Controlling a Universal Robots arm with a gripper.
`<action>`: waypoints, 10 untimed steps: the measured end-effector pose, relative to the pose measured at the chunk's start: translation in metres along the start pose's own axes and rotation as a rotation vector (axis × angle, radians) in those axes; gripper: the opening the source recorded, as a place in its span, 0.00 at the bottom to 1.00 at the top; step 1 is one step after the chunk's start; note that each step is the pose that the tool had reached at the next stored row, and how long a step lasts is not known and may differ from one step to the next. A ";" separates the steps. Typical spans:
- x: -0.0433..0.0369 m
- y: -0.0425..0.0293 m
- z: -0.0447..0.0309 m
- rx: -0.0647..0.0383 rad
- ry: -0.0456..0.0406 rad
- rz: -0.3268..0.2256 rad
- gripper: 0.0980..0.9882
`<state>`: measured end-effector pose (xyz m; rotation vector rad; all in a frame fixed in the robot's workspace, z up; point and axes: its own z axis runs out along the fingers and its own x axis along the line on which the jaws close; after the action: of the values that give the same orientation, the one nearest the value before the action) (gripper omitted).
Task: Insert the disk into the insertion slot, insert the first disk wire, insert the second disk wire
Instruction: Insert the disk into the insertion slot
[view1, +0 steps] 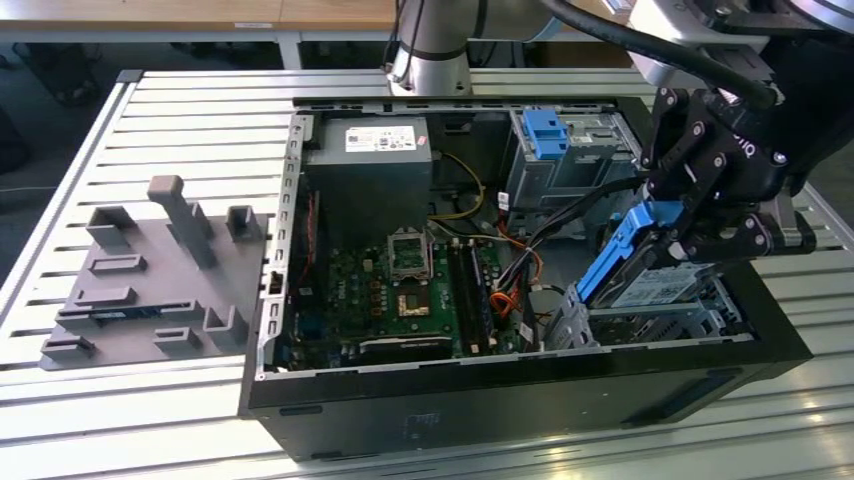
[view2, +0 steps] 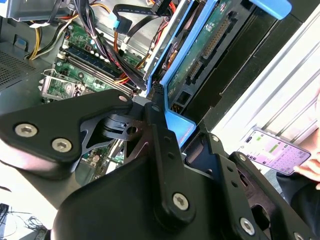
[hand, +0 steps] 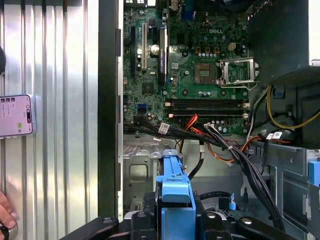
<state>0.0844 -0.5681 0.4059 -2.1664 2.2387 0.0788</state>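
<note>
My gripper (view1: 697, 235) is shut on the disk (view1: 651, 287), a silver-grey drive in a bright blue carrier. It holds the disk tilted, lower end down, over the near-right corner of the open computer case. Just below it sits the insertion slot (view1: 657, 325), a perforated sheet-metal cage, and the disk's lower end reaches its opening. The second wrist view shows the disk's green circuit-board underside (view2: 210, 45) and its blue frame between my fingers. In the first wrist view the blue carrier (hand: 173, 186) sits above the cage's metal floor (hand: 140, 171). Loose black, red and orange wires (hand: 220, 145) lie beside the cage.
The motherboard (view1: 400, 290) and power supply (view1: 367, 170) fill the case's left half. A taller grey bay with a blue latch (view1: 547, 135) stands at the back. A grey fixture plate (view1: 147, 280) lies on the slatted table. A hand holds a phone (hand: 15, 116) outside the case.
</note>
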 end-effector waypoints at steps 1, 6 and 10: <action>0.0000 0.0000 0.0001 0.000 0.0001 0.000 0.30; 0.0000 0.0000 0.0005 0.000 0.0000 0.000 0.30; 0.0001 0.0000 0.0010 0.000 0.0000 0.000 0.30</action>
<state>0.0844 -0.5681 0.4049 -2.1664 2.2387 0.0789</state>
